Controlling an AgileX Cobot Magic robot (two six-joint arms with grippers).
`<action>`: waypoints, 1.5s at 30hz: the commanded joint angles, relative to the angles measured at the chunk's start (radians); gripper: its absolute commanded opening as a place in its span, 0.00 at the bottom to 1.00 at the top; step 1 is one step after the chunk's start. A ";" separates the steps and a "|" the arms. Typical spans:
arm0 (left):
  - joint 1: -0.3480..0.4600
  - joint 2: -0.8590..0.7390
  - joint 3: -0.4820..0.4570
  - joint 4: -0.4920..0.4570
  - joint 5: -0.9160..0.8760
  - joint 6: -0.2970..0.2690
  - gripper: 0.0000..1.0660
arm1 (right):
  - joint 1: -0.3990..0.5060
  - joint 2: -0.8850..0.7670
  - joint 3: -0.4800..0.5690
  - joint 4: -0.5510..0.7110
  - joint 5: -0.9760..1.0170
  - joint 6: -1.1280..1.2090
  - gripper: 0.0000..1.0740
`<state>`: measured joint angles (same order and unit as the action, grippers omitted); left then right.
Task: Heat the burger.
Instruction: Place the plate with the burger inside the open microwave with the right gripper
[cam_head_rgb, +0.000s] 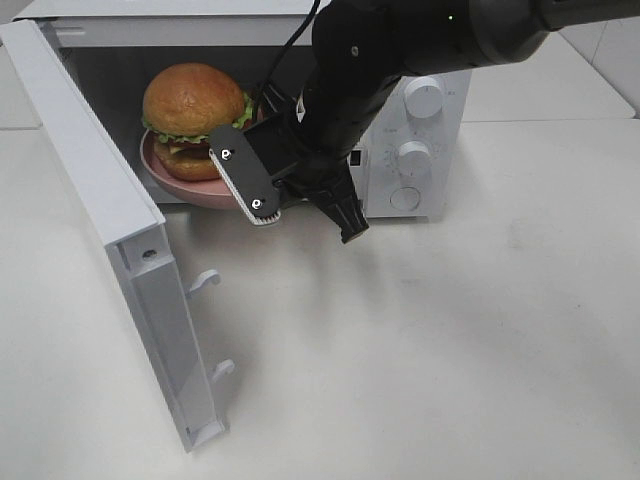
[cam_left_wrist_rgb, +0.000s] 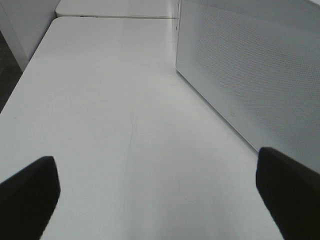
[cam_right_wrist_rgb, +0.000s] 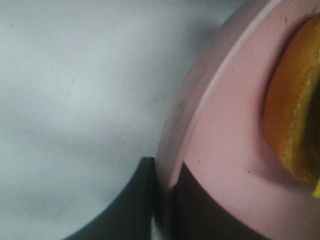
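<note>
The burger (cam_head_rgb: 192, 105), with glossy brown buns, green lettuce and cheese, sits on a round pink plate (cam_head_rgb: 170, 178) at the mouth of the open microwave (cam_head_rgb: 420, 120). My right gripper (cam_head_rgb: 247, 188) is shut on the plate's near rim. In the right wrist view the dark fingers (cam_right_wrist_rgb: 127, 207) pinch the pink rim (cam_right_wrist_rgb: 220, 130), and the burger's bun (cam_right_wrist_rgb: 295, 105) shows at the edge. My left gripper (cam_left_wrist_rgb: 160, 200) is open over bare tabletop with nothing between its fingers. It does not show in the exterior view.
The microwave's door (cam_head_rgb: 100, 200) swings out to the left, its latch hooks (cam_head_rgb: 205, 282) pointing inward. Knobs (cam_head_rgb: 423, 98) line the right panel. A perforated white panel (cam_left_wrist_rgb: 250, 75) stands close beside the left gripper. White table (cam_head_rgb: 450, 350) extends in front.
</note>
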<state>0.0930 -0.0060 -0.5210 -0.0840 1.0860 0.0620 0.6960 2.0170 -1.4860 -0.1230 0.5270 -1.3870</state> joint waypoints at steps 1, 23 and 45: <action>0.000 -0.016 0.003 -0.006 -0.013 0.002 0.94 | -0.006 0.028 -0.072 -0.042 -0.012 0.047 0.00; 0.000 -0.016 0.003 -0.006 -0.013 0.002 0.94 | -0.006 0.253 -0.406 -0.091 0.066 0.170 0.01; 0.000 -0.016 0.003 -0.006 -0.013 0.002 0.94 | -0.020 0.383 -0.560 -0.093 0.053 0.169 0.10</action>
<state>0.0930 -0.0060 -0.5210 -0.0840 1.0860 0.0620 0.6820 2.4080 -2.0300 -0.2040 0.6280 -1.2290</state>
